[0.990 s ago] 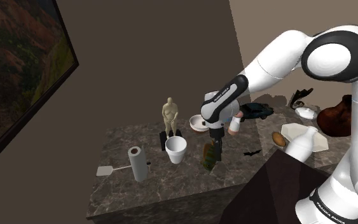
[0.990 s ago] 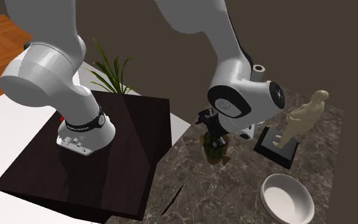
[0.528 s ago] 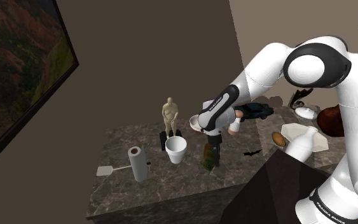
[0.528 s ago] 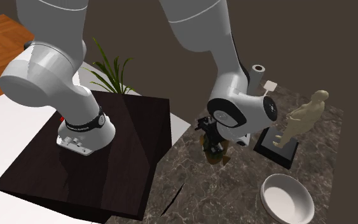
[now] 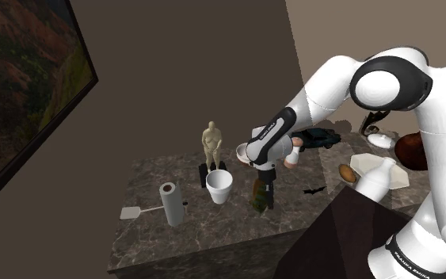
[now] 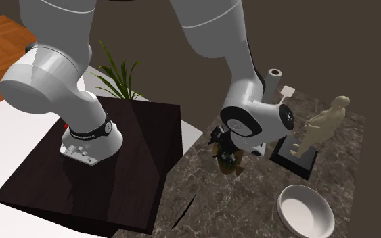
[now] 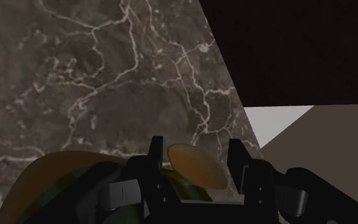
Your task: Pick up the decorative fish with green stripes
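Big marble counter (image 5: 158, 238) under me, my arm (image 5: 324, 87) reaching over it from the dark stand (image 6: 124, 149). The white cup (image 5: 219, 187) sits mid-counter. In the shoulder view the fish (image 5: 258, 198) stands upright at the cup's 3 o'clock, green and orange, near the counter edge by the stand. My gripper (image 5: 268, 189) is down on it, pointing straight down. In the wrist view my fingers (image 7: 156, 159) are apart and straddle the top of the fish. Its orange fin (image 7: 196, 167) sits between them with only slivers of gap, so it's not clamped as far as I can see. I judge this the grasp step: lined up, ready to close. Next call: squeeze squarely on the narrow body, then lift straight up, clear of the cup.
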Robot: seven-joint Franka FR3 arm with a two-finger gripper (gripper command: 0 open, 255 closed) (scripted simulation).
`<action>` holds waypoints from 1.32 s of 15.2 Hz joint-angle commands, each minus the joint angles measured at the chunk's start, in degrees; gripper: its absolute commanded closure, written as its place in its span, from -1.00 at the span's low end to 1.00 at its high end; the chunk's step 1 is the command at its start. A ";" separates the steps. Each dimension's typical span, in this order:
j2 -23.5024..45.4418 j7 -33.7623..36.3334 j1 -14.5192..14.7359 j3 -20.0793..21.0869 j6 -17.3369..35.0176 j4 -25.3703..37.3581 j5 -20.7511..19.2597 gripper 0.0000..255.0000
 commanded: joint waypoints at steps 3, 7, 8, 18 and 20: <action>0.10 0.01 -0.01 0.00 0.09 0.01 0.02 1.00; -1.37 0.30 0.09 -0.16 -0.80 -0.54 -0.23 1.00; -2.11 0.47 0.14 -0.25 -1.32 -0.76 -0.37 1.00; -9.33 2.22 0.52 -1.01 -6.79 -2.31 -1.83 1.00; -10.70 2.58 0.57 -1.14 -7.96 -2.47 -2.13 1.00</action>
